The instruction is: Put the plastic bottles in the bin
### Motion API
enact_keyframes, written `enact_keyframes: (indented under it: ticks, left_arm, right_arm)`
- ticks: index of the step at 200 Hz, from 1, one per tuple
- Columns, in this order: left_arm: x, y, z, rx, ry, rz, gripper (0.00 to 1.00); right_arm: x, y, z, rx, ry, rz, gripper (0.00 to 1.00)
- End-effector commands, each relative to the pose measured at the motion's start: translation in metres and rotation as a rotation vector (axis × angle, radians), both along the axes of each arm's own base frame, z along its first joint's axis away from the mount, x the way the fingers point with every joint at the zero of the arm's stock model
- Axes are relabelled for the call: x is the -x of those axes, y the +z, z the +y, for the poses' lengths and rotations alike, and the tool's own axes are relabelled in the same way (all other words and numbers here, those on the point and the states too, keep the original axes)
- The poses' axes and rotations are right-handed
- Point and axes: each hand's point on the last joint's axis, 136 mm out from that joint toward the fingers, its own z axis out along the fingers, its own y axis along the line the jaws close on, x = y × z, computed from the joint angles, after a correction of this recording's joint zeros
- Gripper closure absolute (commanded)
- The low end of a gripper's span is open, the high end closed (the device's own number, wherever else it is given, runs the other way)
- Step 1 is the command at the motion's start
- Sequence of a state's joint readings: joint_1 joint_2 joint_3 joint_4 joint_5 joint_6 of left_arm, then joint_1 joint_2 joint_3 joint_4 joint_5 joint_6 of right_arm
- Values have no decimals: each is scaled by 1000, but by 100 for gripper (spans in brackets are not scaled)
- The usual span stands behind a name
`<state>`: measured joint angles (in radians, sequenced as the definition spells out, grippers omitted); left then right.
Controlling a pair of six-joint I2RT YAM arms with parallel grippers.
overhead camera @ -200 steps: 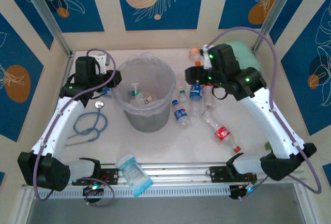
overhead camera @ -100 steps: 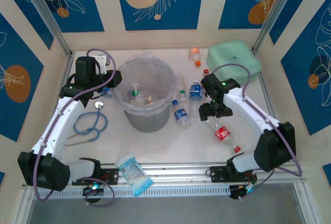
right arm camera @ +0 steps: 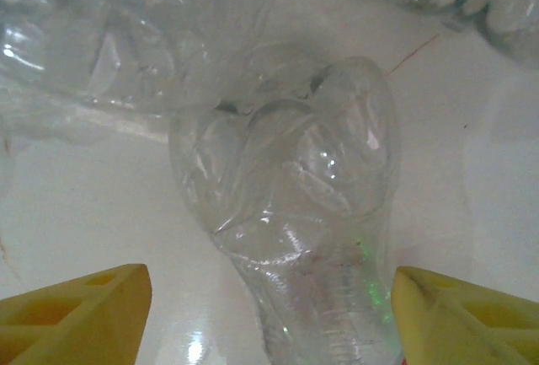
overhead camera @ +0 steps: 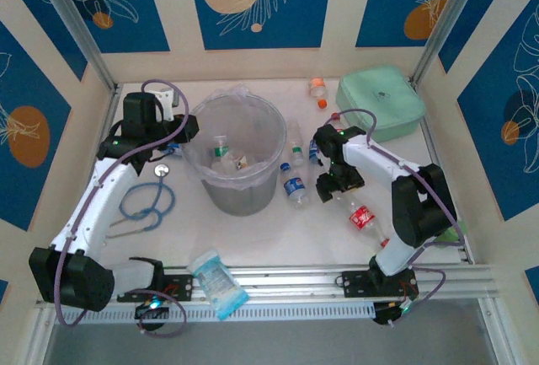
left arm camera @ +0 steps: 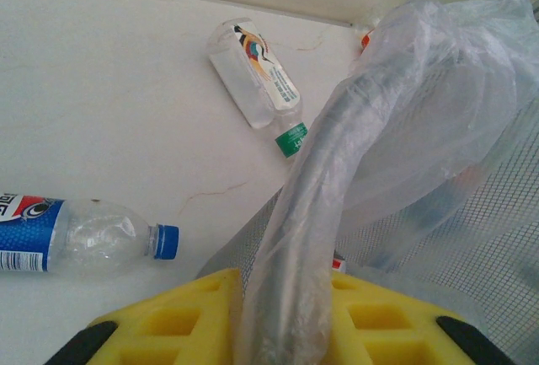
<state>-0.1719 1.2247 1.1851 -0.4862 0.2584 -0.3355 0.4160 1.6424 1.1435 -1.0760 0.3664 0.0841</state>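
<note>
Clear bottle [right arm camera: 286, 188] is now sitting inside the right end effector's [right arm camera: 269, 323] wide-open jaws, just arriving to grasp; left end effector [left arm camera: 282, 323] is still clamping the bin [overhead camera: 237, 195].

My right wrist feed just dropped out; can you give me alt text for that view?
A crumpled clear plastic bottle lies on the white table between the two yellow fingers of the open end effector, not yet gripped. More clear bottles lie blurred beyond it.
</note>
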Motion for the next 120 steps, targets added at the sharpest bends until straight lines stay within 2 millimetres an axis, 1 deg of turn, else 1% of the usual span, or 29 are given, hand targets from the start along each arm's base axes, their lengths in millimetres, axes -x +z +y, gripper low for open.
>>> enact_keyframes:
  ticks: [1,27,39,49,62,89,120]
  left_arm:
    - [0,-3,6,-4,10,4,74]
    - [0,-3,5,-1,8,5,74]
    - [1,-3,5,-1,8,5,74]
    - [1,-3,6,-3,9,6,74]
    - [1,-2,6,-6,10,2,74]
    - [1,-4,5,-6,6,6,74]
    - [0,-5,4,0,4,13,74]
  right_arm:
    - [-1,-8,-3,7,33,21,27]
    - [-7,-12,0,-15,41,19,27]
    - [-9,-16,3,-22,48,25,26]
    - [-10,-20,1,-14,48,32,24]
    - [-12,-25,1,-13,42,40,23]
    - [-13,-31,2,-20,32,48,28]
    - [-11,-40,3,-14,36,57,31]
